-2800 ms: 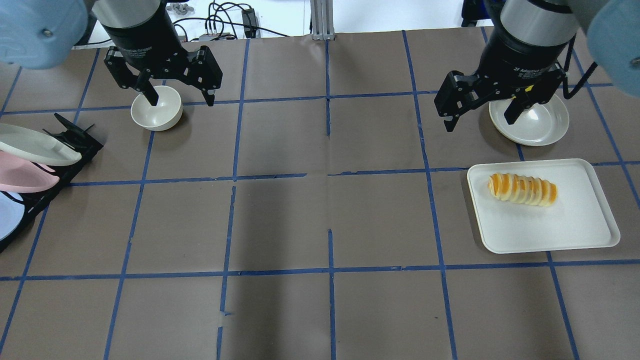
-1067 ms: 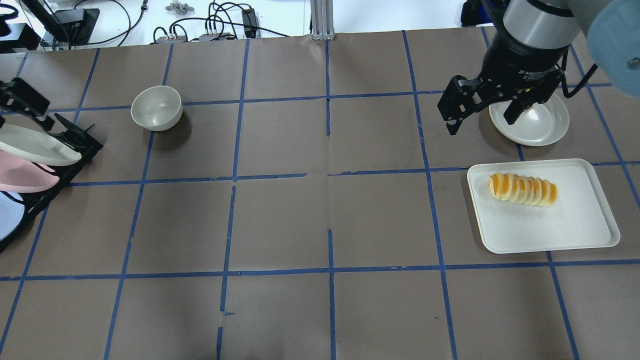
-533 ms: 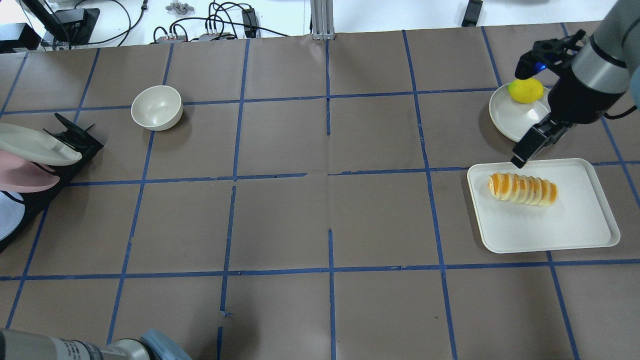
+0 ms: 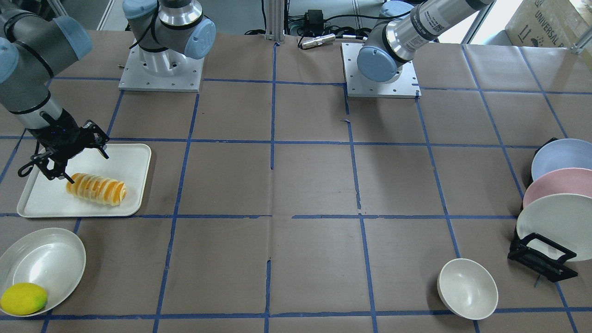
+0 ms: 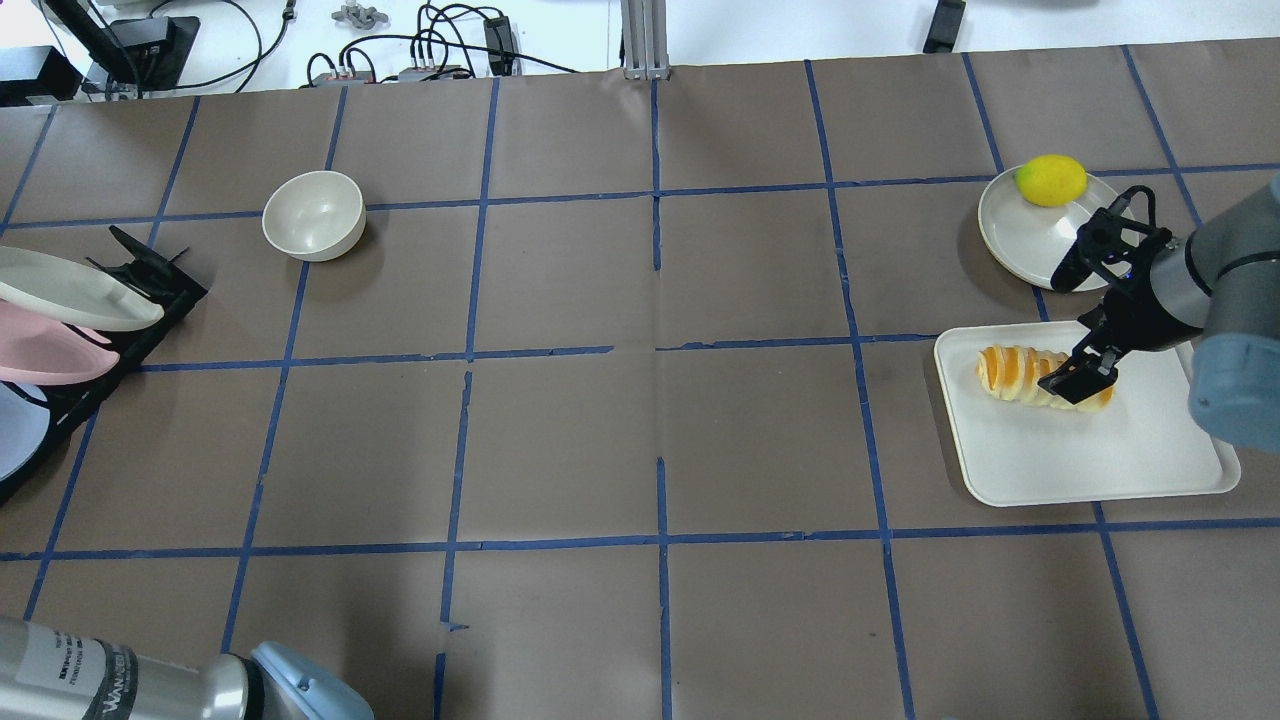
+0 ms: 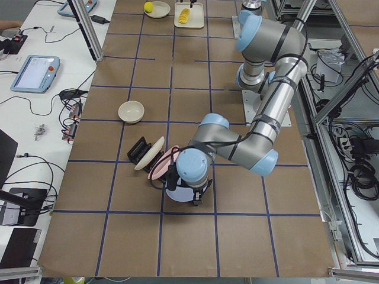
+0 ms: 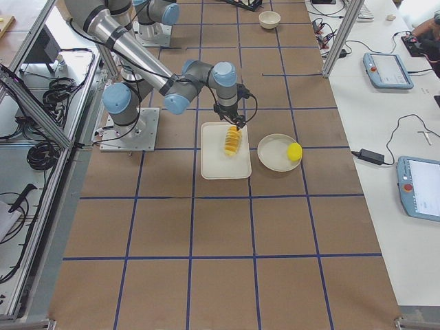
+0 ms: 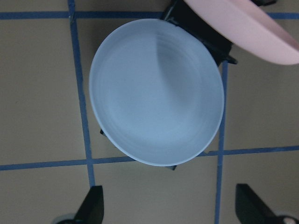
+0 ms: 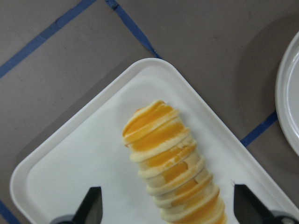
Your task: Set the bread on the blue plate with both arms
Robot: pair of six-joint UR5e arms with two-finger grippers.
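Taped table (image 4: 305,185), bread (image 4: 96,188), carton (image 4: 548,21) marked "UNIVERSAL"

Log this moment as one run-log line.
right gripper open over bread on white tray | left gripper open over blue plate in rack | nothing grasped yet

Bread (image 9: 173,172) lies on white tray (image 9: 79,163), long axis diagonal, upper left to lower right; lower end cut off by frame. Orange crust, pale cream bands. Right gripper (image 9: 169,207) spread wide: one black fingertip (image 9: 91,204) low on each side of the bread, neither touching it. Brown table (image 9: 210,37), blue tape lines (image 9: 46,37). White plate (image 9: 289,93) rim at right edge, apart from tray.
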